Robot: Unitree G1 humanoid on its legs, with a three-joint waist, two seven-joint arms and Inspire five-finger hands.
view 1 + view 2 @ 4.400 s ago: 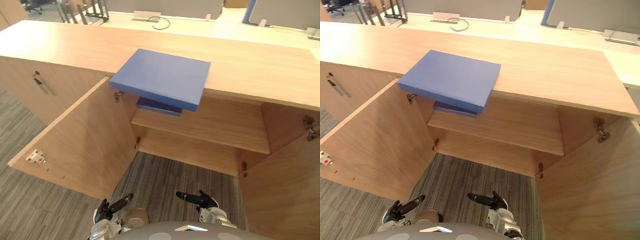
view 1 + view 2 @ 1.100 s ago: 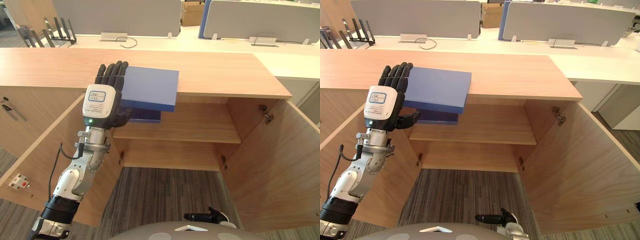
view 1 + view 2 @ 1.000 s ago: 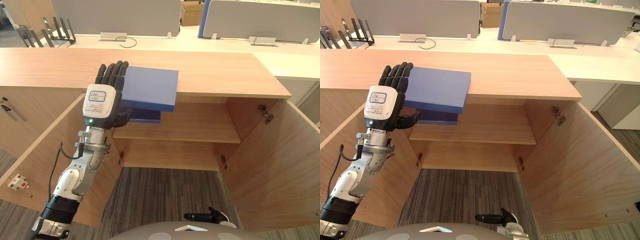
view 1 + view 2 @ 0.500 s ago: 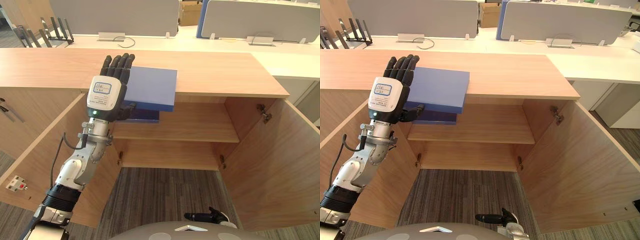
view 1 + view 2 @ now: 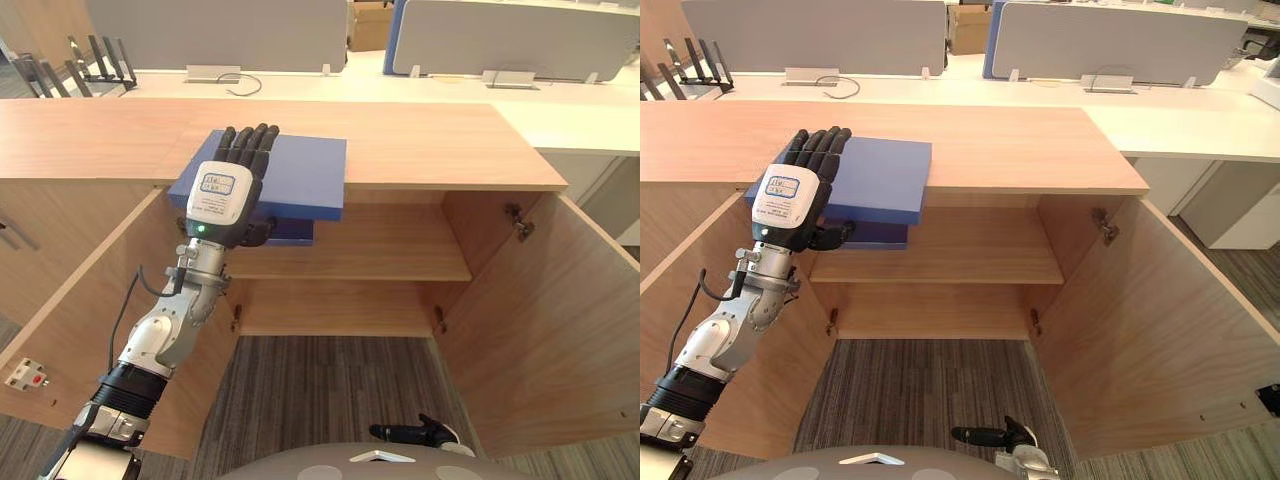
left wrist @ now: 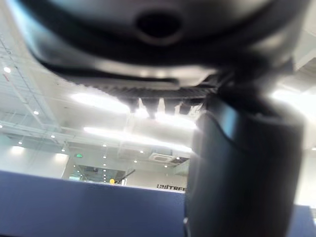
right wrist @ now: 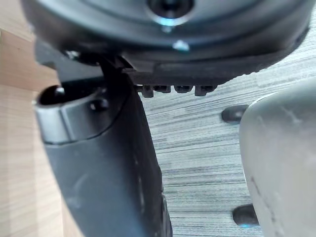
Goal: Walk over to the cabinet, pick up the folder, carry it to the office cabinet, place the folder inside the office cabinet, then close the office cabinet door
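Observation:
A blue folder [image 5: 300, 175] lies on the wooden cabinet top [image 5: 440, 150] and overhangs its front edge above the open compartment. My left hand [image 5: 228, 188] rests over the folder's near left part, fingers straight across the top and thumb tucked below the overhanging edge; I cannot tell whether the thumb touches. The left wrist view has the folder's blue surface [image 6: 89, 205] just past the thumb [image 6: 242, 168]. My right hand [image 5: 415, 433] hangs low over the carpet, fingers straight, holding nothing.
The office cabinet [image 5: 400, 240] stands with both doors swung out: left door [image 5: 90, 290], right door [image 5: 560, 320]. A darker blue folder [image 5: 292, 233] lies on the inner shelf [image 5: 390, 262]. Desks with grey screens [image 5: 230, 30] stand behind.
My left hand has come down, to the right and slightly back from over the folder's left edge, so its fingers now lie on the folder's top. The camera has shifted slightly. The right hand stays put.

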